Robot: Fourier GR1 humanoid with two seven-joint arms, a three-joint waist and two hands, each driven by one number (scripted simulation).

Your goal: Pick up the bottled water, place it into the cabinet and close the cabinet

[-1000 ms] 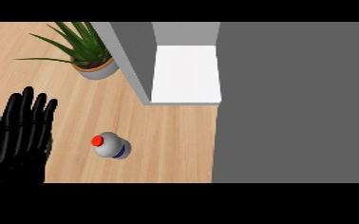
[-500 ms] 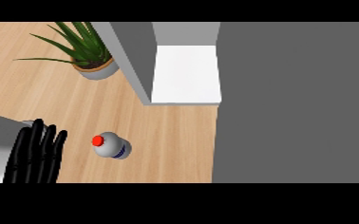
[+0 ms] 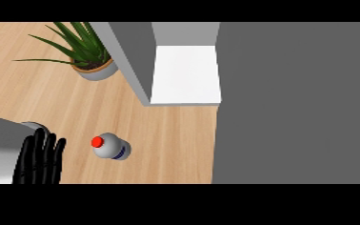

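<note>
Left hand (image 3: 41,159) cut off at lower edge, potted plant (image 3: 83,52) leaves clipped at top

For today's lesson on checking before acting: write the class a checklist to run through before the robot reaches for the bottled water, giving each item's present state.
1. Bottled water upright on the counter, red cap up: ok.
2. Left hand open, fingers straight, beside the bottle and not touching: ok.
3. Right hand in sight: not ok, it shows nowhere.
4. Cabinet open, white shelf showing: ok.
5. Potted plant apart from the bottle: ok.
6. Shelf tall enough for the bottle: cannot tell.
</note>
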